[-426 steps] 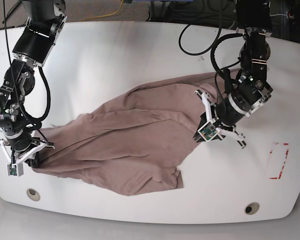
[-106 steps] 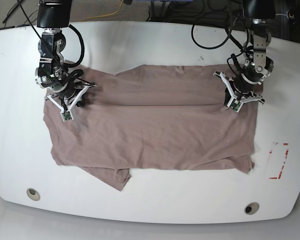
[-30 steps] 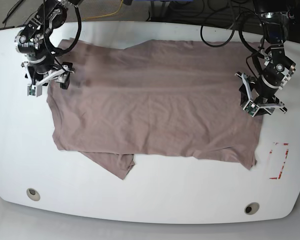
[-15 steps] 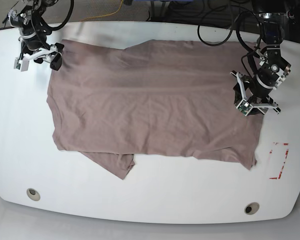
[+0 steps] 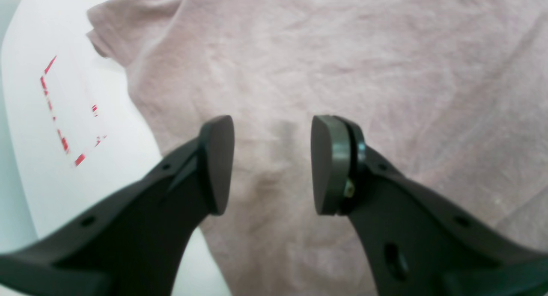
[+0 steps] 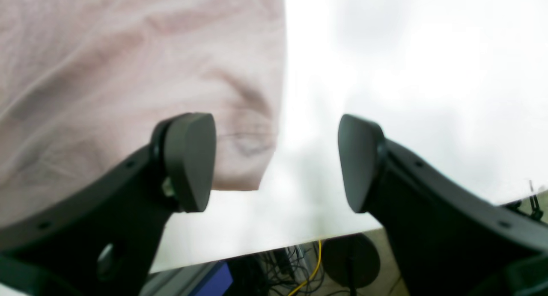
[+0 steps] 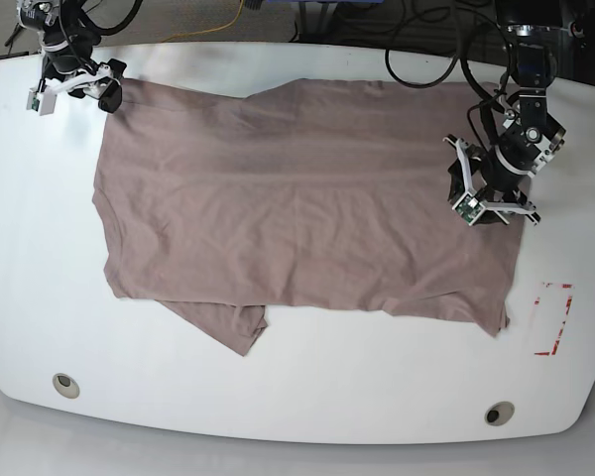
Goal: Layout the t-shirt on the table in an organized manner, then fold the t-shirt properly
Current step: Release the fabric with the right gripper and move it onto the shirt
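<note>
The mauve-brown t-shirt (image 7: pixel 297 203) is spread wide across the white tabletop (image 7: pixel 297 397), mostly flat with faint wrinkles, and one sleeve (image 7: pixel 228 322) is bunched at the near edge. The left hand (image 5: pixel 272 163) is held above the fabric with jaws parted, gripping nothing. The right hand (image 6: pixel 276 163) is held wide open and empty over the shirt's far corner.

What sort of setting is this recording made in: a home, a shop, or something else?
Most likely a robotics lab or test bench. A t-shirt lies spread on a bare white table marked with a red tape rectangle; loose cables hang behind the far edge.
</note>
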You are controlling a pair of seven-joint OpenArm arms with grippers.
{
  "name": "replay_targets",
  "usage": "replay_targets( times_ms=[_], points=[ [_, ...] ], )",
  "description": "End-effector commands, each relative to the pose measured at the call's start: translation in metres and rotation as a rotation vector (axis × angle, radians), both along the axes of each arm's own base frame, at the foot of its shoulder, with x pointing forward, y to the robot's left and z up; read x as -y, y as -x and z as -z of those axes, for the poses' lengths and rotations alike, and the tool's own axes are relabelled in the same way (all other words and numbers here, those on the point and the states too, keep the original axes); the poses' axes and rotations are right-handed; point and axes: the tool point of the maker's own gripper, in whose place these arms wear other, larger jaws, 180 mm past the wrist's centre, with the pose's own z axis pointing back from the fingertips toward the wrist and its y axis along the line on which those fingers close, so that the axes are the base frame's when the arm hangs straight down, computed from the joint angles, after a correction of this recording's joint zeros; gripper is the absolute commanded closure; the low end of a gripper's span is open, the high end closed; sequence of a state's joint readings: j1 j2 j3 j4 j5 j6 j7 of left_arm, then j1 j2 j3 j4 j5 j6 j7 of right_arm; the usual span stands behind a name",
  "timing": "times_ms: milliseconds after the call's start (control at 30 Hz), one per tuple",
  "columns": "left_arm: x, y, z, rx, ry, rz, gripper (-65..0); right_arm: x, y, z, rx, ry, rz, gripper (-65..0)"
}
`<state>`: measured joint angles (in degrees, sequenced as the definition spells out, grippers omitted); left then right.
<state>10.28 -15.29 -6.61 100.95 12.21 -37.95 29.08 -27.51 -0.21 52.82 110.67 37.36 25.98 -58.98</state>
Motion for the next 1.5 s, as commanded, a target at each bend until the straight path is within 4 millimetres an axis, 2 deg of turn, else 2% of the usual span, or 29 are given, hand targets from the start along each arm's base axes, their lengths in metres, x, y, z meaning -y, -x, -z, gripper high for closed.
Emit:
replay_targets(
  times_ms=[0, 400, 967, 1133, 1300, 1467],
  points=[
    [0.001, -0.007, -0.011, 0.040, 0.011, 0.008, -27.4, 0.003, -0.005, -0.009, 0.035, 0.021, -0.009, -43.1],
    [0.003, -0.005, -0.009, 0.034, 0.012, 0.014, -27.4, -0.025, -0.004, 0.016, -0.009, -0.076, -0.045, -43.1],
    [0.003, -0.005, -0.008, 0.031, 0.011, 0.012, -27.4, -0.030, -0.011, 0.019, -0.003, -0.094, -0.054, -42.7],
    [0.003, -0.005, -0.008, 0.031, 0.011, 0.012, -27.4, -0.045, -0.011, 0.033, -0.028, -0.146, -0.081, -34.8],
    [0.002, -0.005, -0.008, 0.031, 0.008, 0.012, -27.4, -0.048, -0.015, 0.035, -0.024, -0.157, -0.084, -26.8],
    [0.002, -0.005, -0.008, 0.031, 0.007, 0.012, -27.4, -0.048, -0.015, 0.035, -0.024, -0.158, -0.086, -22.8]
  ],
)
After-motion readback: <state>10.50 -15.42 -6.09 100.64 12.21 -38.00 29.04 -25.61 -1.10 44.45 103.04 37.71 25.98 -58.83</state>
